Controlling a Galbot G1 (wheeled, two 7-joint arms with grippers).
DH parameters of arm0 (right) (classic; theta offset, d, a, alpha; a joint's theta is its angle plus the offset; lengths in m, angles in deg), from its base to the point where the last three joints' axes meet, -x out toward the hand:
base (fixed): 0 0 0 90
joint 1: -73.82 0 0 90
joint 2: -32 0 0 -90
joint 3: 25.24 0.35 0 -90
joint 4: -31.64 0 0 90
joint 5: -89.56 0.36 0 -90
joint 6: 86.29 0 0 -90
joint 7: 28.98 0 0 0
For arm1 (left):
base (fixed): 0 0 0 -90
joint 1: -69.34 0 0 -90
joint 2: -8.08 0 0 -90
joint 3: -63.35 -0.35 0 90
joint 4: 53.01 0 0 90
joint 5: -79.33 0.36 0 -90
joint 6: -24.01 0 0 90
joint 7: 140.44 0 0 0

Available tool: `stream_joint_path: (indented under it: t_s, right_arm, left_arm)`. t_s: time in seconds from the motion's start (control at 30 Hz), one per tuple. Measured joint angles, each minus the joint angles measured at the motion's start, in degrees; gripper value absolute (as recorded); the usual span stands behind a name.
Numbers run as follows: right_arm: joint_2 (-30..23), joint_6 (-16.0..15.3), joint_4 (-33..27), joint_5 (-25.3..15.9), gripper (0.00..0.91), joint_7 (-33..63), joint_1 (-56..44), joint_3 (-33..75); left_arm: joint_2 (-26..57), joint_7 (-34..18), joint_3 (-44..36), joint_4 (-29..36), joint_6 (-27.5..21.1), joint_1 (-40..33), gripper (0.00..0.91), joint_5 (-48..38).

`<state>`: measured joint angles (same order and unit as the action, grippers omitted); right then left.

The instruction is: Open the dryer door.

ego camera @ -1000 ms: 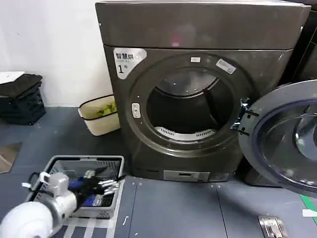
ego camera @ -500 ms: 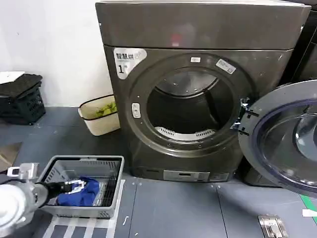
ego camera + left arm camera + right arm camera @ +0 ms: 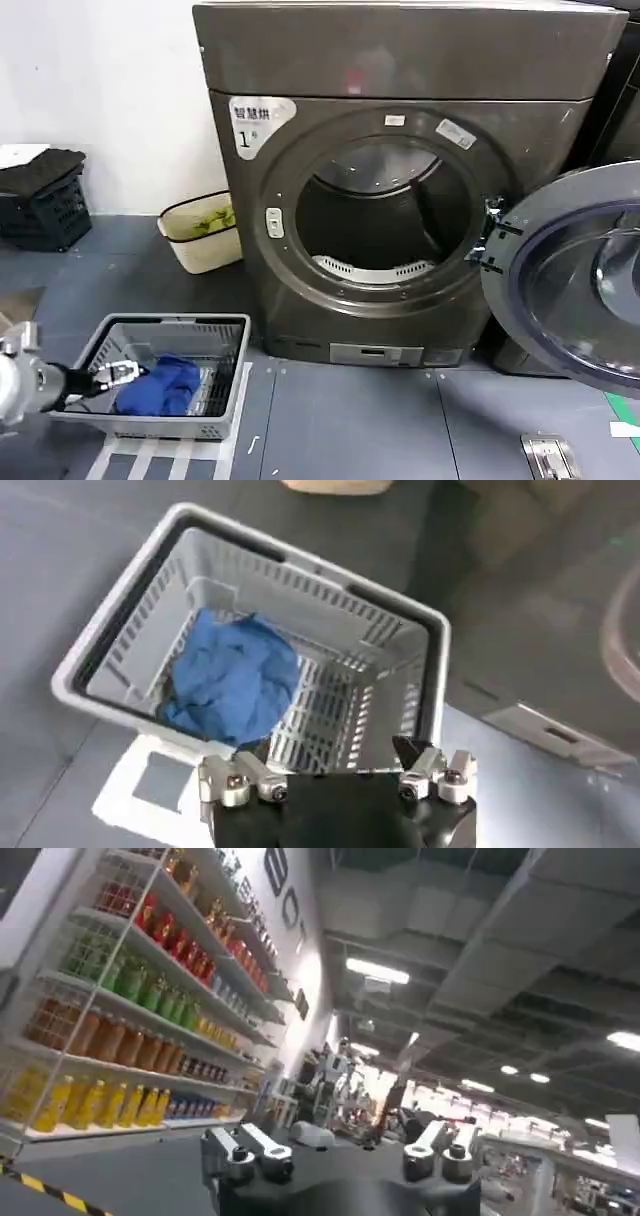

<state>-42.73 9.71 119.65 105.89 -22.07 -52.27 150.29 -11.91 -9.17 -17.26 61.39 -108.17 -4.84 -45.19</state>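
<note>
Your left gripper (image 3: 118, 374) sits low at the near left of the head view, over the grey laundry basket (image 3: 228, 325) on the floor. Its fingers (image 3: 236, 779) stand apart with nothing between them. In the left wrist view the gripper (image 3: 338, 780) looks down into the basket (image 3: 430, 630); the crumpled blue cloth (image 3: 235, 678) lies just beyond the fingertips, inside the basket and not touched by them.

The dryer door (image 3: 575, 275) is well away from those fingers, far to the right. It is swung wide open on its hinge (image 3: 490, 235) at the right edge of the round drum opening (image 3: 380, 215), so you see its inner face and rim. The drum mouth is uncovered, with a pale ribbed lint guard along its lower lip.

Your right gripper (image 3: 338, 1148) shows in its own wrist view, fingers (image 3: 250, 1148) spread apart and holding nothing. Beyond them are ceiling lights and shelves (image 3: 140, 998) stocked with bottles.

Past the basket, against the white wall, stands a cream bin (image 3: 200, 232), and a black crate (image 3: 40, 205) sits farther left.
</note>
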Motion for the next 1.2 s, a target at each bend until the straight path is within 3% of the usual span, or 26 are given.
stream_joint_path:
  t_s: [0.47,1.2]
  right_arm:
    - [-0.8,1.1,0.0,-1.1,0.907,-0.3,0.4,-1.3]
    - [-2.1,2.9,0.7,-2.7,0.907,-0.7,0.7,-1.9]
  left_arm:
    - [0.9,-0.9,-0.7,-4.0,0.0,-2.1,0.907,-2.5]
    - [0.7,-1.6,-13.2,-11.4,0.0,-16.1,0.907,-2.3]
